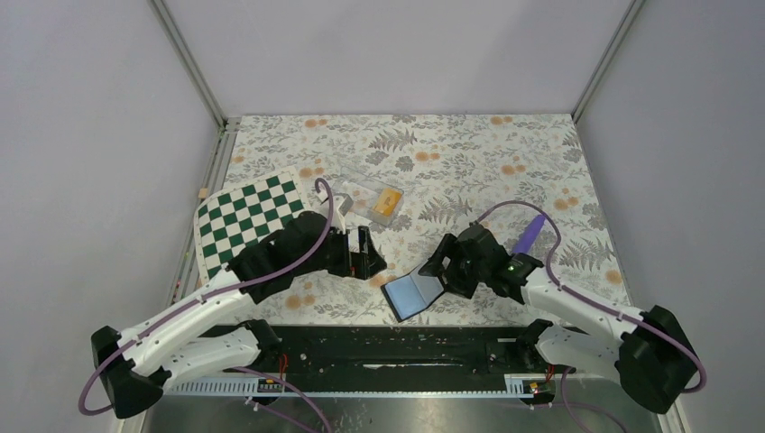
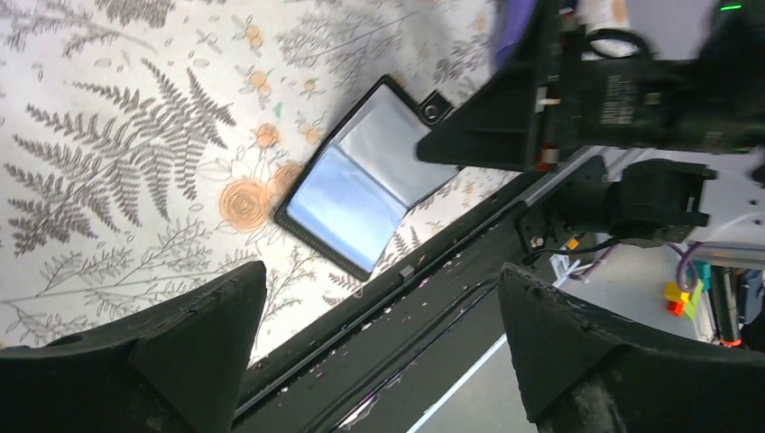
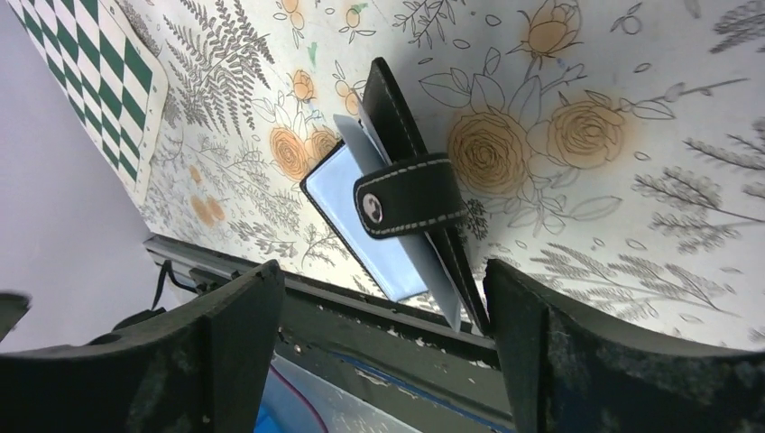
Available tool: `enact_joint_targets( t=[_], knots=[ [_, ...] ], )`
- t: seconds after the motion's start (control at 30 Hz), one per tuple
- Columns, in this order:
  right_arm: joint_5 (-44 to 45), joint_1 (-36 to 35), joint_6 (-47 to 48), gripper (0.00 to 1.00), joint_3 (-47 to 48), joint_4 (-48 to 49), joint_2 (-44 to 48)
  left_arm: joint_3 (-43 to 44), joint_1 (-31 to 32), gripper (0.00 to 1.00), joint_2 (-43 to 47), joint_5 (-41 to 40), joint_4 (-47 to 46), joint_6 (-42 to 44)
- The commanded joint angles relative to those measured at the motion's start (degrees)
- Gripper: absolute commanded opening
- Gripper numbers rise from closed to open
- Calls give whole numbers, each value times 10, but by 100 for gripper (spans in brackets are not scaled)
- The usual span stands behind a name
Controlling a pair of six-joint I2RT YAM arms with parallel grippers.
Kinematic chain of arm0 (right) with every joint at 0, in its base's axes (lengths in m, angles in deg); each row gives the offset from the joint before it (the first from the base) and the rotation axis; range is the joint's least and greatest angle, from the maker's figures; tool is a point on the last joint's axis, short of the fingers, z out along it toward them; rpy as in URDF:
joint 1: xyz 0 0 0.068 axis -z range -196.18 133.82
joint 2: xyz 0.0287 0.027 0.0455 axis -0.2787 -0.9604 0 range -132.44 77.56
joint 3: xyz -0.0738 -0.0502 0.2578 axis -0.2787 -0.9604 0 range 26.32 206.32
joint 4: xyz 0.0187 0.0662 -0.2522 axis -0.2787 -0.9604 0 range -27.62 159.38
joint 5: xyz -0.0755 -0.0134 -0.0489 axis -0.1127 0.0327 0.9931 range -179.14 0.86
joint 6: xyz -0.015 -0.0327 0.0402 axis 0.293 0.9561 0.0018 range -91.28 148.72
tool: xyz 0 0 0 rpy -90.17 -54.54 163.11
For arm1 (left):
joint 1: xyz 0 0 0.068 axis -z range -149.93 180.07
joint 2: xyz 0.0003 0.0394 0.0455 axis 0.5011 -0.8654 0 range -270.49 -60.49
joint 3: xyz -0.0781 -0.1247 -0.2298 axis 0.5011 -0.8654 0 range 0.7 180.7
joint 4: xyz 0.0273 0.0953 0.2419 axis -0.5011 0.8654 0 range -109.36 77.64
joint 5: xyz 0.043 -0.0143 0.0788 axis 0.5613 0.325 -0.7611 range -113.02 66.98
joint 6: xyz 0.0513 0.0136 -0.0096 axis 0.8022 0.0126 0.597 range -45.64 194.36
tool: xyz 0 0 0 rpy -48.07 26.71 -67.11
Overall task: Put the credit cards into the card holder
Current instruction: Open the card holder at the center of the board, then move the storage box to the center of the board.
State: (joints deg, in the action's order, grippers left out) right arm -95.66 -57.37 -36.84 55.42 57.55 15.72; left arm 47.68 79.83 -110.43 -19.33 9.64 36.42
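Note:
The card holder [image 1: 412, 294] lies open near the table's front edge, pale blue-grey inside, black outside. In the right wrist view one flap of the card holder [image 3: 397, 135] stands tilted up, its snap tab [image 3: 410, 195] hanging over the edge. My right gripper [image 1: 440, 271] is open just right of it, with nothing between its fingers [image 3: 383, 289]. My left gripper [image 1: 372, 257] is open a little to the holder's left, also with nothing in it [image 2: 379, 293]. An orange-yellow credit card [image 1: 388, 203] lies in a clear plastic box farther back.
A green-and-white checkerboard [image 1: 248, 221] lies at the left. The clear plastic box [image 1: 361, 194] sits behind the left gripper. A purple cylinder [image 1: 529, 234] lies behind the right arm. The black rail [image 1: 397, 347] runs along the near edge.

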Motion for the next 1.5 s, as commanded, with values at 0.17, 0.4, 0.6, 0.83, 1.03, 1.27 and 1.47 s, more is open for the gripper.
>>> enact_joint_targets(
  t=[0.17,0.4,0.6,0.83,1.03,1.27,1.47],
  knots=[
    [63,-3,153,89,113,-209,25,12,-7,99,-60,42,42,-43],
    [-11,-6,264,68,184,-212,-51,-90,-19,98,-80,121,-68,-144],
    [-67,-6,237,48,204,-205,-153,-159,-26,96,-114,148,-144,-217],
    [-33,-6,190,44,165,-194,-151,-184,-26,88,-201,163,-248,-254],
    [-28,-6,171,43,142,-194,-135,-154,-26,75,-296,168,-279,-239],
    [-22,7,162,43,132,-195,-91,-97,-26,61,-369,148,-257,-197],
    [-23,37,178,47,134,-209,-53,1,-26,57,-436,124,-178,-106]
  ],
)
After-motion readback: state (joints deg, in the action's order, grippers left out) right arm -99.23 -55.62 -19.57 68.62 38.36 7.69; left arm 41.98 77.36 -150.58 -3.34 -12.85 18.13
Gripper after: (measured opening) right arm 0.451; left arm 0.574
